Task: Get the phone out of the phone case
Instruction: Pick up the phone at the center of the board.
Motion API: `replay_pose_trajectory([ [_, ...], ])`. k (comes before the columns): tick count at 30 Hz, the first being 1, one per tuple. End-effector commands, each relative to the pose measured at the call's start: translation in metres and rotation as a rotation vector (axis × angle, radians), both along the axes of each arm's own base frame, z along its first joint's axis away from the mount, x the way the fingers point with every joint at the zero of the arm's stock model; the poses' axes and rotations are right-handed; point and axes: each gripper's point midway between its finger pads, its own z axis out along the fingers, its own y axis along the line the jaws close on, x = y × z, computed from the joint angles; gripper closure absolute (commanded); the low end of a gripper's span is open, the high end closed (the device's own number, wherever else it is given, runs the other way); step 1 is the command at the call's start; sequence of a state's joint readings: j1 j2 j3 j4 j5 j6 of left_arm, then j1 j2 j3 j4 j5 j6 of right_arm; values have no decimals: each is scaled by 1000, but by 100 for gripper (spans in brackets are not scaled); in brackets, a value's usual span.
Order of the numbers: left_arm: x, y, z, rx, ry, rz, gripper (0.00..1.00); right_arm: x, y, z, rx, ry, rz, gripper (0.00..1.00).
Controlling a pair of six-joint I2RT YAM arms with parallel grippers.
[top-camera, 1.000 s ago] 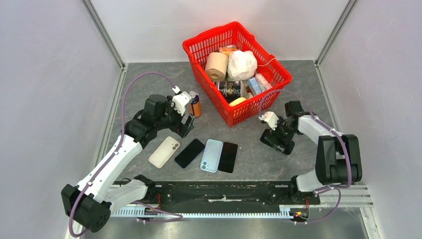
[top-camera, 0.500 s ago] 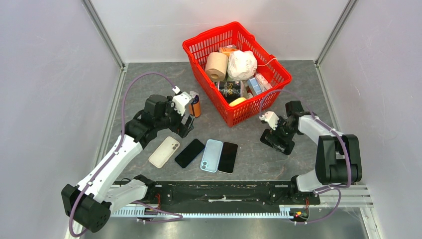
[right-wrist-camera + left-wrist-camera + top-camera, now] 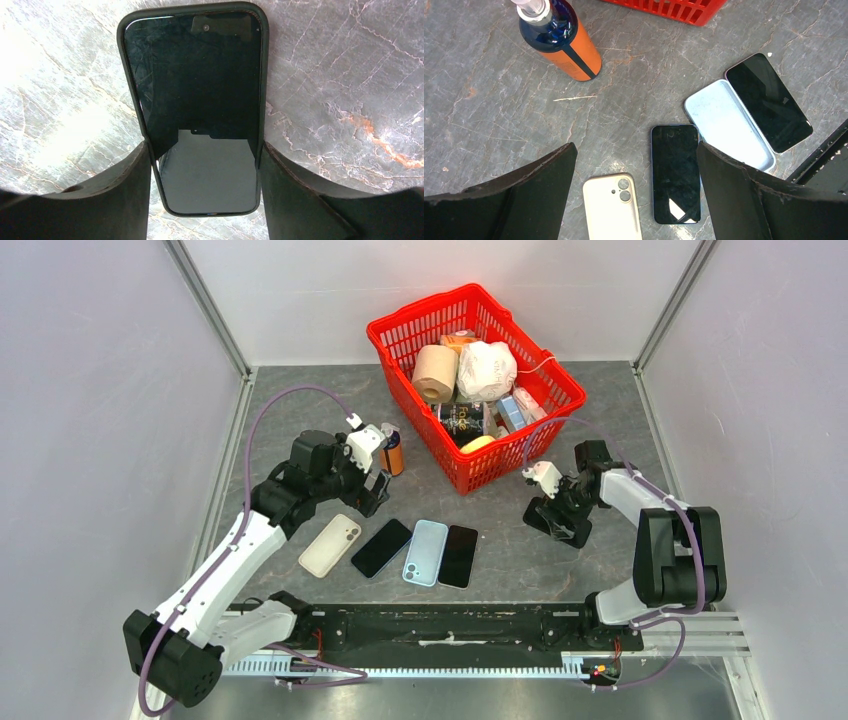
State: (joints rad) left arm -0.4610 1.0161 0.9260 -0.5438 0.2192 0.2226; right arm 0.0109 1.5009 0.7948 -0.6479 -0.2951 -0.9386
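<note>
right arm (image 3: 640, 502) bent low, fingers (image 3: 100, 200) pinching the cased phone (image 3: 195, 100).

phone (image 3: 200, 100) screen showing glossy glass; phone case (image 3: 265, 50) looking matt black, rubbery; table (image 3: 340, 75) showing grey veined stone finish; basket (image 3: 400, 335) looking glossy red plastic

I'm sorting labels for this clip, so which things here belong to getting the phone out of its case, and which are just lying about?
In the job: right gripper, closed on the black phone case; the phone inside it.

Lying about: cream-backed phone; blue-edged phone; light blue case; black phone; spray bottle; red basket.
</note>
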Motion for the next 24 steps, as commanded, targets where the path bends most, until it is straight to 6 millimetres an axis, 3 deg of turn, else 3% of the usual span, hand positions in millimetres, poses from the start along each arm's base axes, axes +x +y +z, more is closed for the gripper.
replay_pose_trajectory([
  [1,3,-3,12,-36,-39,4,4,-28,5,-21,23,136,-26,59],
  [8,5,-2,12,-30,-40,5,4,-27,10,-5,53,103,-37,71],
  [20,10,-6,15,-36,-40,1,4,-23,27,51,157,3,-50,85],
  [24,10,-13,23,-76,-34,-5,4,-25,36,79,200,-45,-42,89],
])
